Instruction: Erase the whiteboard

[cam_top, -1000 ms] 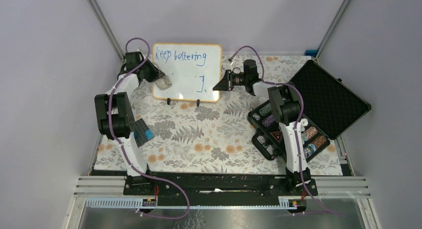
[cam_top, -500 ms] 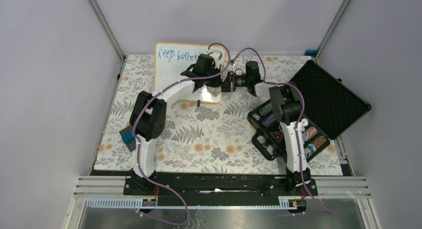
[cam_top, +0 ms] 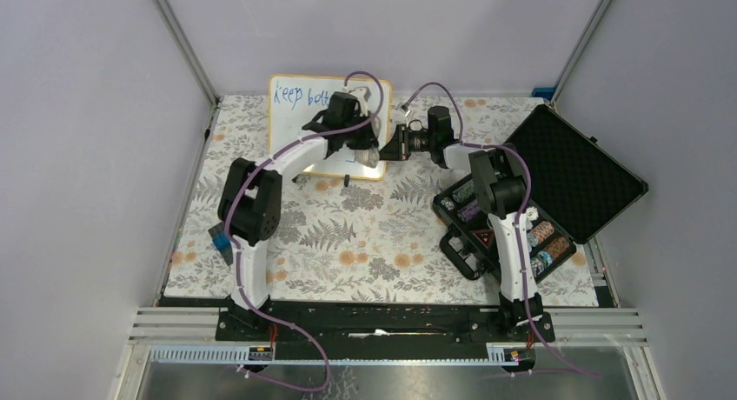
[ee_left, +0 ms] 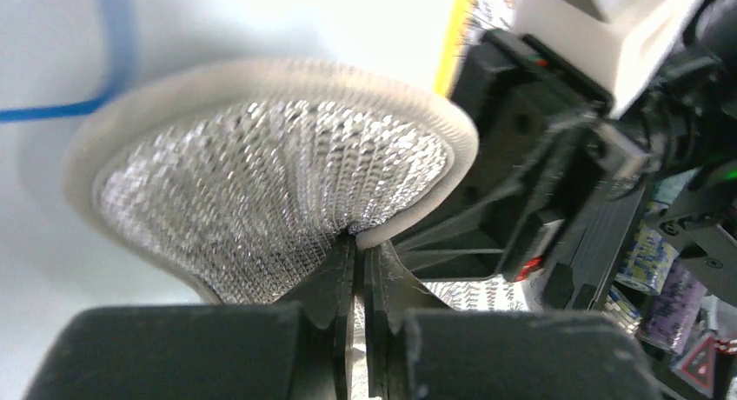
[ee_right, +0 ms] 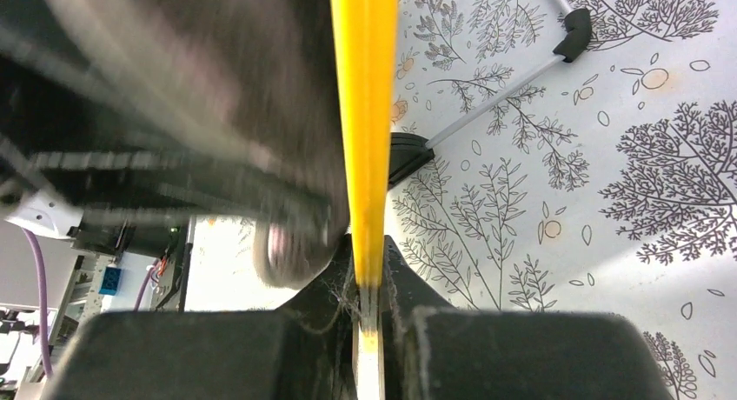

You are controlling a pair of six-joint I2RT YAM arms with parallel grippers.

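Note:
The whiteboard (cam_top: 295,135), white with an orange-yellow frame, stands at the back of the table. Blue writing (cam_top: 300,95) shows on its top left; my left arm hides the rest. My left gripper (cam_top: 365,143) is shut on a grey-rimmed silver mesh wiping pad (ee_left: 261,156) and presses it on the board (ee_left: 217,26) near the right edge, beside a blue stroke (ee_left: 52,113). My right gripper (cam_top: 388,146) is shut on the board's right frame edge (ee_right: 365,113), seen edge-on between its fingers (ee_right: 369,278). The pad (ee_right: 291,248) shows blurred beside them.
An open black foam-lined case (cam_top: 574,170) with a tray of small items (cam_top: 500,230) lies at the right, beside my right arm. A floral cloth (cam_top: 365,235) covers the table. The board's black feet (ee_right: 408,152) rest on it. Walls close in on the back and sides.
My left arm swung from the board's left edge across to its right side with the pad, then drew back slightly left. It now covers the later letters. My right gripper has not moved.

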